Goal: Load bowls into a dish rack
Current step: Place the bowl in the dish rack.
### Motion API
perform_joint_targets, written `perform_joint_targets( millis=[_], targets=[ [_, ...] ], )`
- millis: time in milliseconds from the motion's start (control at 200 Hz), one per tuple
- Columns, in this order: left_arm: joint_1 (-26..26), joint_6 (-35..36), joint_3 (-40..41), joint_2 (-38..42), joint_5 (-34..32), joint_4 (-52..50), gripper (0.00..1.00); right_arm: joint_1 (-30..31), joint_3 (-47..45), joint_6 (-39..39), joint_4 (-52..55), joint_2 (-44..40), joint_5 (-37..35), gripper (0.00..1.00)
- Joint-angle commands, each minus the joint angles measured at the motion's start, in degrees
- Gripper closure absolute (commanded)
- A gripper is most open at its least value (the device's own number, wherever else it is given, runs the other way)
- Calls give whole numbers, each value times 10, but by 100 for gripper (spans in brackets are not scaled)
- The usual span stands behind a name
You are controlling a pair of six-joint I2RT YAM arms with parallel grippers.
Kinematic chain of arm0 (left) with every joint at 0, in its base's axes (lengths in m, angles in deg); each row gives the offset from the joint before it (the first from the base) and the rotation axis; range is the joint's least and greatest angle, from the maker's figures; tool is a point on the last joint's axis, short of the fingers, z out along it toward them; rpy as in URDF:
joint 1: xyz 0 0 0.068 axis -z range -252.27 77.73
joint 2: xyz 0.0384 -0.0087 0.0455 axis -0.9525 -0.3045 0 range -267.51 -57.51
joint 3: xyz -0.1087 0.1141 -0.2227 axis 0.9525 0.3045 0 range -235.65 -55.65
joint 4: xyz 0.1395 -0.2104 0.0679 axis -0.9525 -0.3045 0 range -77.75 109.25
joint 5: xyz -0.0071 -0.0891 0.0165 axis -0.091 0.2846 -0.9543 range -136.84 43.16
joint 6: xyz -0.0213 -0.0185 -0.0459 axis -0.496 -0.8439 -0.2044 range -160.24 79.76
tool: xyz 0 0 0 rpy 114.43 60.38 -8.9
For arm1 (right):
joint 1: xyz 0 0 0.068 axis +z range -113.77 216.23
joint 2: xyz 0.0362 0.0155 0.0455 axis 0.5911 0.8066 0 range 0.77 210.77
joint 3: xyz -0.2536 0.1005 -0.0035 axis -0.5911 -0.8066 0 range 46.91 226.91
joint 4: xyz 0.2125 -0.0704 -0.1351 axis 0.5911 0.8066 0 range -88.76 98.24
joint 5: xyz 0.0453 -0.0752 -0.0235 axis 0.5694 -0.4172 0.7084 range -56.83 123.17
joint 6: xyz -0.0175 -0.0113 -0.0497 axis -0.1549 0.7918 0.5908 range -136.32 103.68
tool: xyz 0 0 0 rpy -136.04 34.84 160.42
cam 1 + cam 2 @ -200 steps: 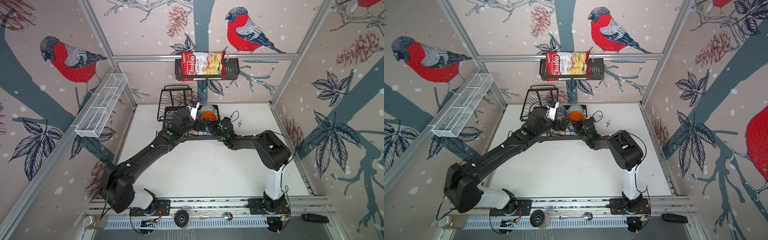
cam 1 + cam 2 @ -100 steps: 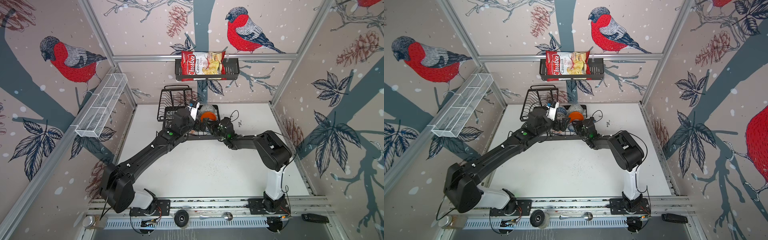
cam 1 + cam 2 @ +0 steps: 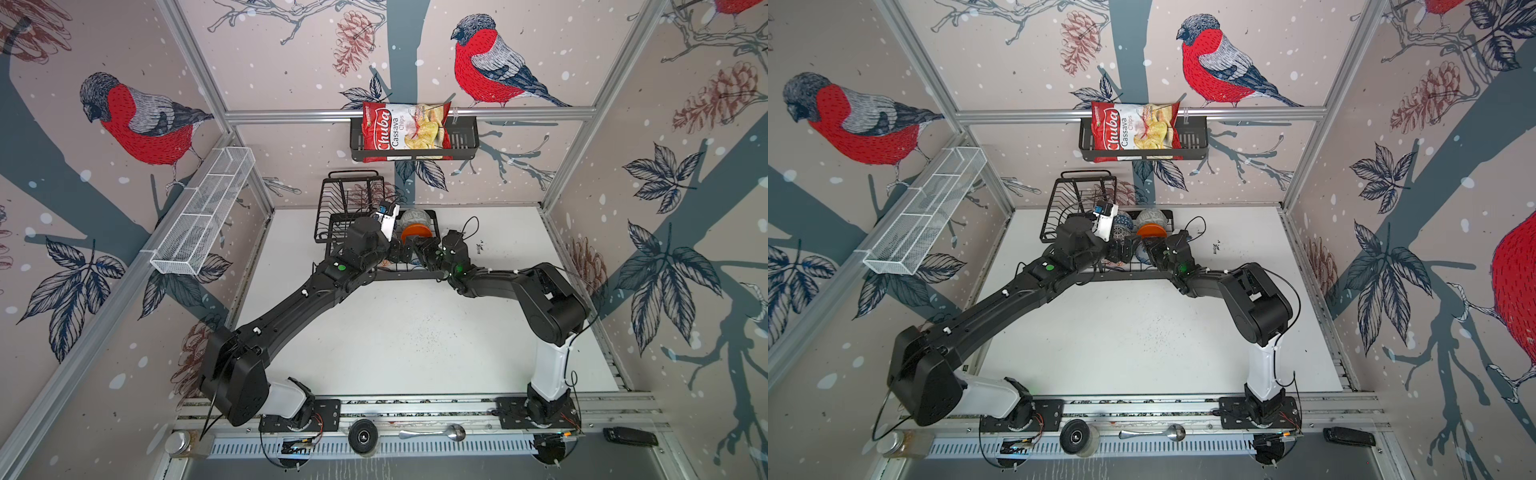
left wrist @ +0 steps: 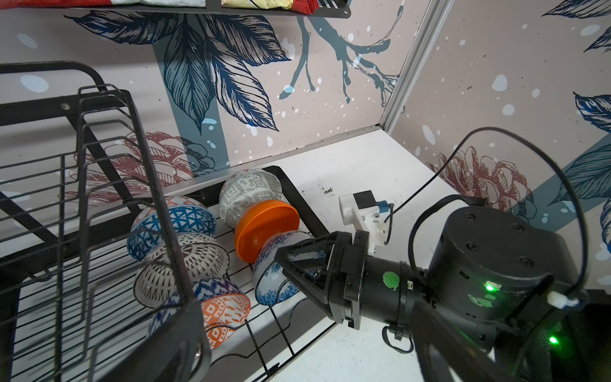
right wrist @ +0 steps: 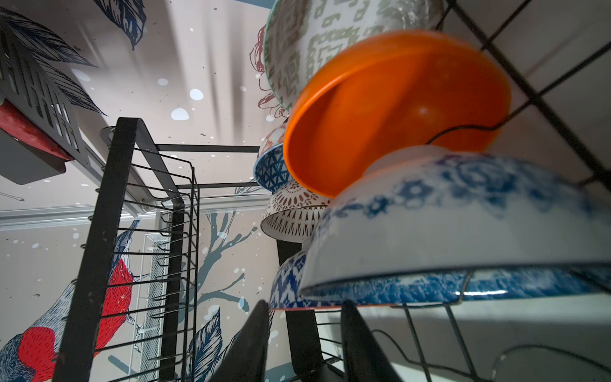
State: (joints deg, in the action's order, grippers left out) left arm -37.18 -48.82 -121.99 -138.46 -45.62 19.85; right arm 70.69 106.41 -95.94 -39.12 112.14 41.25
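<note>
Both arms stretch to the far end of the white table point(image 3: 415, 340), where the dish rack point(image 3: 351, 185) stands against the back wall, below a bag of chips point(image 3: 405, 131) in a black shelf basket point(image 3: 461, 141). All six bowls stand on edge in the rack's lower tier, in two rows. In the left wrist view one row holds the blue triangle bowl point(image 4: 172, 225), the white lattice bowl point(image 4: 188, 264) and the red-orange bowl point(image 4: 224, 311). Beside them stand the grey-green bowl point(image 4: 251, 191), the plain orange bowl point(image 4: 267, 228) and the blue-flowered bowl point(image 4: 266, 277), the orange one wedged between its two neighbours. The right gripper point(image 5: 305, 302) has its fingers parted and grasps nothing. Its tips sit right at the rim of the blue-flowered bowl, and I cannot tell whether they touch it. The left gripper point(image 3: 1124, 252) hangs over the lower tier just beside the right one, spread wide and empty.
</note>
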Motion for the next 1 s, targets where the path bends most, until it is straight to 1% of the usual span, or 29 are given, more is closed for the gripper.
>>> perform_joint_targets(
  millis=[0, 565, 900, 996],
  targets=[
    [1, 7, -2, 4, -7, 7, 2, -1, 3, 8, 1, -7, 3, 62],
    [0, 7, 0, 5, -10, 8, 2, -2, -5, 18, 10, -31, -3, 61],
    [1, 7, 0, 7, -11, 9, 2, -3, -13, 41, 36, -67, -30, 57],
    [0, 8, 2, 9, -12, 10, 2, -3, -14, 49, 42, -76, -35, 55]
  ],
)
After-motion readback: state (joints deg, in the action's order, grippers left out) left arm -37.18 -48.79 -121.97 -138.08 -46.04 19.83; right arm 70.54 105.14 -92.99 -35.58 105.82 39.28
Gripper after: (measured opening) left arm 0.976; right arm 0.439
